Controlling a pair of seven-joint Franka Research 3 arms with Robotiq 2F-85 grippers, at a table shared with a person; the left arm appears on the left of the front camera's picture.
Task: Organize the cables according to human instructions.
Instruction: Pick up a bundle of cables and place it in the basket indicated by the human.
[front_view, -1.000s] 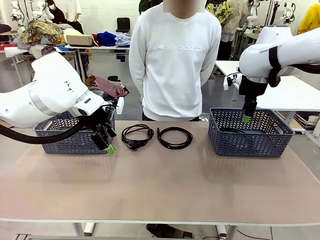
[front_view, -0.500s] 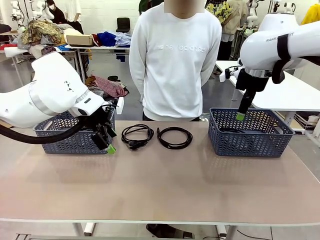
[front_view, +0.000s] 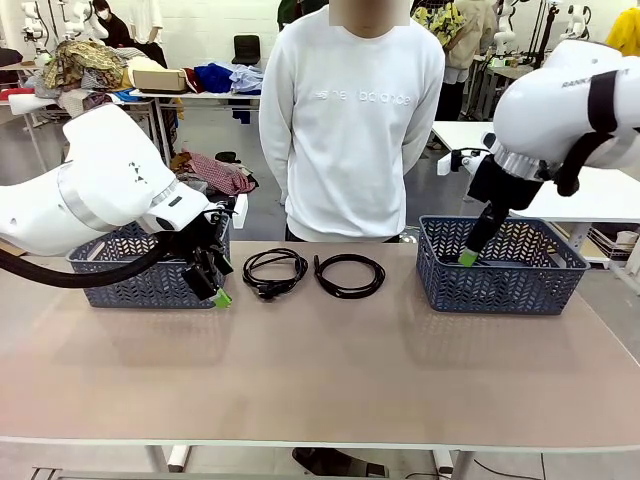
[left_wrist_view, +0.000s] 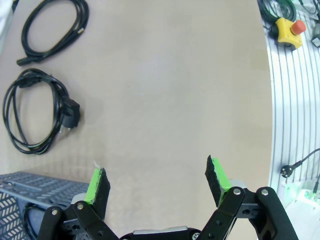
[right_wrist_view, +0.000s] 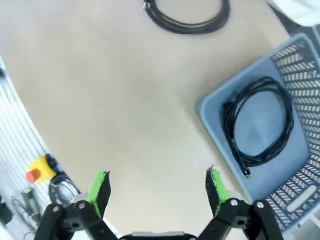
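black and loosely coiled, one cable (right_wrist_view: 260, 122) lies flat on the floor of the right basket (right_wrist_view: 306, 60), and nothing grips it. above that basket's inner corner hangs the right gripper (front_view: 467, 257), its green pads spread wide and empty. that reads as a drop just finished.

two more cables wait on the bench (front_view: 320, 370) between the baskets: the plugged coil (front_view: 273, 271) and, just beside it, the plain coil (front_view: 349, 274). a bit of dark cord (left_wrist_view: 28, 220) shows inside the left basket (front_view: 150, 270). so the sorting looks about half done.

the left gripper (front_view: 222, 297) sits in front of the left basket, near the plugged coil, with its pads apart and nothing held.

a second earlier the right gripper stood upright with its fingers down inside the right basket. it has since risen clear of the rim and tilted toward the middle of the bench. the left arm and both bench coils have not moved. the person stands at the far side and no pointing hand shows.
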